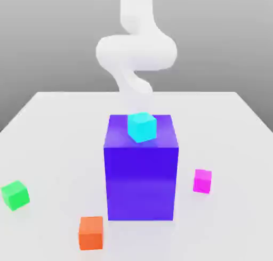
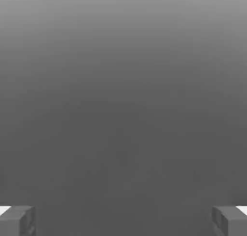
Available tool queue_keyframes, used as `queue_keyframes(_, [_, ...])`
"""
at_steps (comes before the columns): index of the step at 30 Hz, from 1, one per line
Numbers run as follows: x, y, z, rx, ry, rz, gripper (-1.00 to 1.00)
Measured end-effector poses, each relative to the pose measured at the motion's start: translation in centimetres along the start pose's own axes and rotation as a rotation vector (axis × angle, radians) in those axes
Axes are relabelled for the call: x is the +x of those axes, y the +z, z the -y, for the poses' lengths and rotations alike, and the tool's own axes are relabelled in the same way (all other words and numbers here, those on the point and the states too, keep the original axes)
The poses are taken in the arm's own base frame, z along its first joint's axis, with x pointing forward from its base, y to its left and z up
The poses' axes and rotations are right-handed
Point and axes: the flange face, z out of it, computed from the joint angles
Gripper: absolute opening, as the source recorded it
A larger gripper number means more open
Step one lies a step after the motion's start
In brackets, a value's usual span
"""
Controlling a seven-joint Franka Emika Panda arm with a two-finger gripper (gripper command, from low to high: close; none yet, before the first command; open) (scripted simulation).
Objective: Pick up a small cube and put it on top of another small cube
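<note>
The small magenta cube (image 1: 202,180) sits on the white table (image 1: 53,132), to the exterior view's right of the big blue-purple block (image 1: 141,177). A cyan cube (image 1: 141,127) rests on top of that block. My white arm (image 1: 136,52) rises behind the block at the far side of the table. In the hand view my gripper (image 2: 123,220) is open, its two grey fingertips (image 2: 19,220) standing wide apart with nothing between them and only plain grey background beyond.
A green small cube (image 1: 15,195) lies near the table's edge on the exterior view's left. An orange small cube (image 1: 91,233) sits at the front, left of the big block's base. The tall block stands in the middle of the table.
</note>
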Motion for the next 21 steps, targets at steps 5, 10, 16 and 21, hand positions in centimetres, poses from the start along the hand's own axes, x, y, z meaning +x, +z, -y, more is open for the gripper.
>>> queue_keyframes(5, [-8.1, 11.6, 0.5, -0.037, -0.26, 0.194, 0.0])
queue_keyframes(10, [-18.8, 20.2, -1.4, -0.066, -0.537, 0.383, 0.0])
queue_keyframes(16, [-34.0, 26.4, -8.6, -0.097, -0.939, 0.636, 0.0])
queue_keyframes(21, [-42.0, 29.8, -14.3, -0.106, -1.138, 0.76, 0.0])
